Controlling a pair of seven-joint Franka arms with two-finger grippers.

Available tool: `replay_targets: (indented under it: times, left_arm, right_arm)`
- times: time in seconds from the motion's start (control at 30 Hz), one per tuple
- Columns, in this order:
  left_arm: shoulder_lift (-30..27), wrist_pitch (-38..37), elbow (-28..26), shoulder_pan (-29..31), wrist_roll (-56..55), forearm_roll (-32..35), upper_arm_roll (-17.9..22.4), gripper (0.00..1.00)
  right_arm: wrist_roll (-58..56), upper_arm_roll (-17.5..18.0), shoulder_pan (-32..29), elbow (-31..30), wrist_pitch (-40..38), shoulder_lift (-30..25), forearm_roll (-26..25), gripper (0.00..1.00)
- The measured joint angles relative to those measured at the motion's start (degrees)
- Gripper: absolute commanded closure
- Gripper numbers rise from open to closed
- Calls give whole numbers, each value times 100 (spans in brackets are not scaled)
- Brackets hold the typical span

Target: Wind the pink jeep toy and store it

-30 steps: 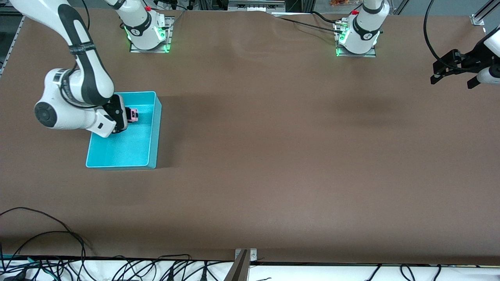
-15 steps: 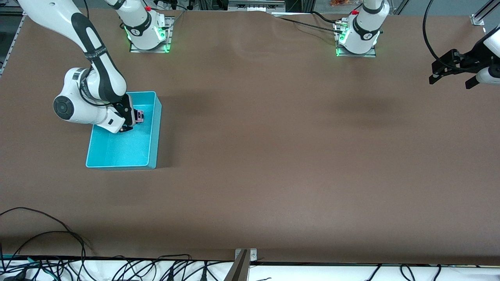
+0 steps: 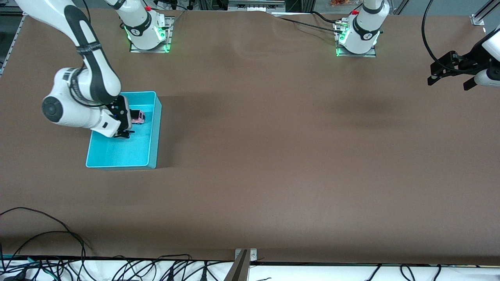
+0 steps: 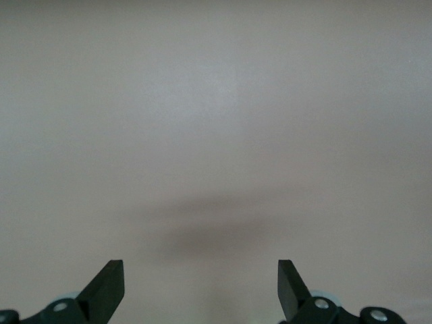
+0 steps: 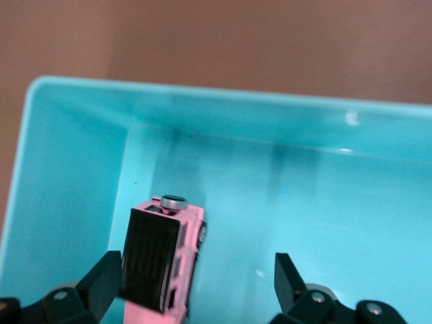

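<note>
— Largest first?
— Brown counter (image 3: 273, 156), bare across its middle, with both arm bases along one edge. Cables strung under the edge nearest the front camera.

— Next in size?
— Turquoise bin (image 3: 154, 132), open-topped, toward the right arm's end of the counter. Walls upright, floor mostly bare.

— And the arms?
— Right arm bent down over the bin, wrist low. Right gripper (image 3: 125, 125) inside the bin's outline, above its floor. Jaws spread wide, clamping nothing. Left arm waiting at its own end, left gripper (image 3: 449, 76) up in the air over bare counter. Jaws wide as well, nothing between them; only plain brown surface and a soft shadow in the left wrist view.

— The toy?
— Pink jeep toy (image 3: 137, 116) resting on the bin's floor, in the part of the bin farther from the front camera, near the wall facing the middle of the counter. Light pink body, black roof panel, dark wheels. Seen from the right wrist view, pink jeep toy (image 5: 162, 260) lying close to one black finger (image 5: 102, 277), the second finger well apart from it. Contact between toy and near finger: cannot tell. Small round grey knob (image 5: 173, 201) at one end of the body.

— Upright?
— Roof panel up in both views, body slightly askew to the bin's walls.
</note>
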Motion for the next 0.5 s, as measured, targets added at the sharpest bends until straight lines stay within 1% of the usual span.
replay_targets:
  times: [0.13, 0.2, 0.23, 0.33, 0.5]
  left_arm:
    - [5, 0, 0, 0, 0, 0, 0, 0]
    - [14, 0, 0, 1, 0, 0, 0, 0]
    - [17, 0, 0, 1, 0, 0, 0, 0]
    - [29, 0, 0, 1, 0, 0, 0, 0]
    - [38, 0, 0, 6, 0, 0, 0, 0]
  right_arm:
    - [291, -4, -2, 709, -644, -84, 32, 0]
    - [765, -4, -2, 1118, -1062, -124, 34, 0]
    - [919, -4, -2, 1228, -1184, -131, 34, 0]
    - [1843, -3, -1, 1768, -1754, -157, 35, 0]
    - [3403, 0, 1, 2532, -2396, -226, 35, 0]
